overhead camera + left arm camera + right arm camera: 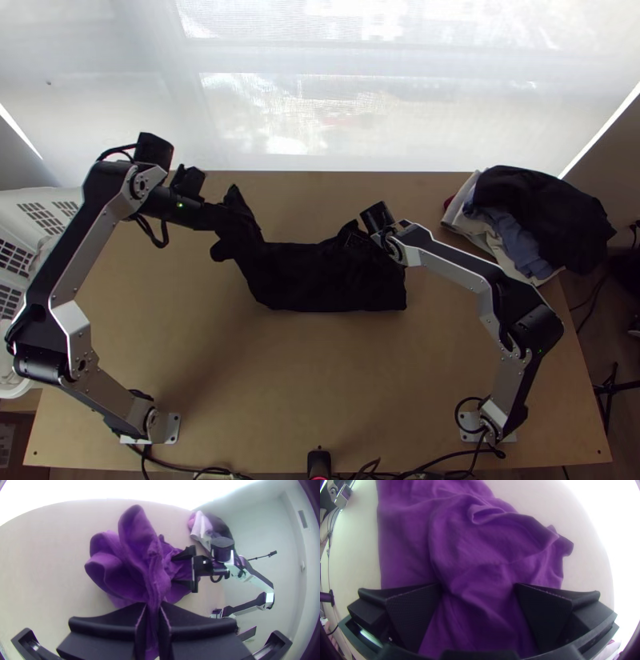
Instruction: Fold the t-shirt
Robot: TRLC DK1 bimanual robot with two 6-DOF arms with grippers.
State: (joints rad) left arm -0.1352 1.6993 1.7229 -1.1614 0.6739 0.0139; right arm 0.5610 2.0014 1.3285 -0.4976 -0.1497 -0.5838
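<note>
T-shirt (320,280) is mid-surface (216,384), rumpled, its left end raised. Left pincer (230,219) nearly closed, gripping a gathered strip of it. Right pincer (362,238) wide open at the shirt's right part, nothing clamped.

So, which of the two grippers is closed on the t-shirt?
The left gripper: its fingers pinch a bunched part of the t-shirt, whereas the right gripper is wide open.

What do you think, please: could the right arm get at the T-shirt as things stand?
Probably yes: the right gripper is open at the T-shirt, its fingers spread apart, and nothing seems to stand in between.
</note>
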